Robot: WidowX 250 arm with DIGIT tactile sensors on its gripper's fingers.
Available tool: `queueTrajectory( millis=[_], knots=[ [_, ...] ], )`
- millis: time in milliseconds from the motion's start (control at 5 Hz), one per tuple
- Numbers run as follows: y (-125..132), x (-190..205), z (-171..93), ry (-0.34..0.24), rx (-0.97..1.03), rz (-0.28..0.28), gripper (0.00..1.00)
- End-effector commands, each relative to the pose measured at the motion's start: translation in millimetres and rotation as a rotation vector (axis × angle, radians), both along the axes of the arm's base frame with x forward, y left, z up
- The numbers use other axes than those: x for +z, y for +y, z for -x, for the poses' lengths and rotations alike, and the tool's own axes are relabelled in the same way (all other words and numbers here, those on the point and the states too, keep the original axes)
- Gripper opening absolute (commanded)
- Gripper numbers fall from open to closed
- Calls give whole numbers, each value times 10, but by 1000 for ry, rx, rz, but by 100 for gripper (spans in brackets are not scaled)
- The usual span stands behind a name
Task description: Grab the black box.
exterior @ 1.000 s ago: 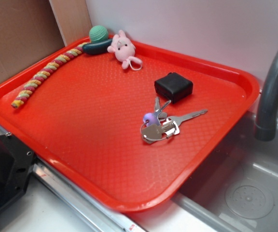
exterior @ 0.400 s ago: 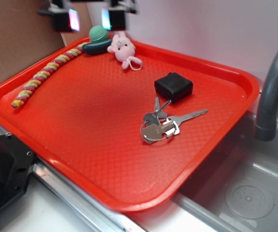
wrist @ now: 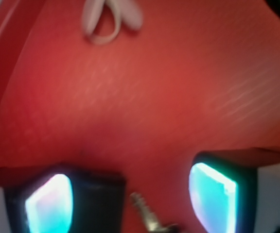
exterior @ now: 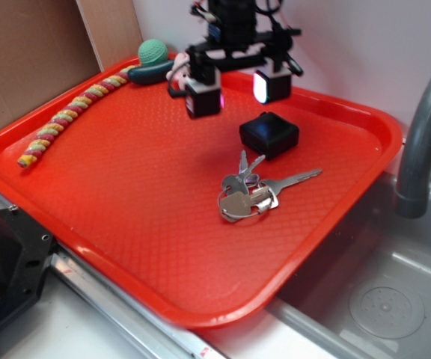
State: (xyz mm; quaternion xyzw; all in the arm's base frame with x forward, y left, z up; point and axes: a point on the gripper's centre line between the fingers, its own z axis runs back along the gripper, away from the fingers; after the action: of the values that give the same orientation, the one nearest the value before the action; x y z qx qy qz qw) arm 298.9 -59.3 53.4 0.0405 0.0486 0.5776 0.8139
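The black box [exterior: 269,134] lies on the red tray [exterior: 126,194] at the back right, just behind the key bunch [exterior: 249,192]. My gripper [exterior: 238,91] hangs above the tray just behind and left of the box, open and empty, with its glowing pads [exterior: 263,87] wide apart. In the wrist view the gripper [wrist: 130,196] shows two lit pads [wrist: 213,196]. A black shape [wrist: 103,204] beside the left pad looks like the box. A key tip [wrist: 145,218] shows between the pads.
A striped rope toy [exterior: 73,112] with a green ball end [exterior: 153,52] lies along the tray's back left. A pink plush [exterior: 176,71] is mostly hidden behind the gripper; its loop [wrist: 106,19] shows in the wrist view. A grey faucet [exterior: 421,134] and a sink [exterior: 387,299] are at the right.
The gripper was partly out of view a second ago. It came in at the top left and has moved right and down to just behind the black box. Nothing on the tray has moved.
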Motion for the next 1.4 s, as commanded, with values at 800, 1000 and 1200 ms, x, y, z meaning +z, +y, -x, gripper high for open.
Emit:
queueTrajectory(
  millis=[800,1000,1200],
  knots=[
    [-166,35,117,-58,-181,-69,0],
    [90,516,267,-240,-422,-81,0],
    [397,988,510,-395,-663,-44,0]
  ],
)
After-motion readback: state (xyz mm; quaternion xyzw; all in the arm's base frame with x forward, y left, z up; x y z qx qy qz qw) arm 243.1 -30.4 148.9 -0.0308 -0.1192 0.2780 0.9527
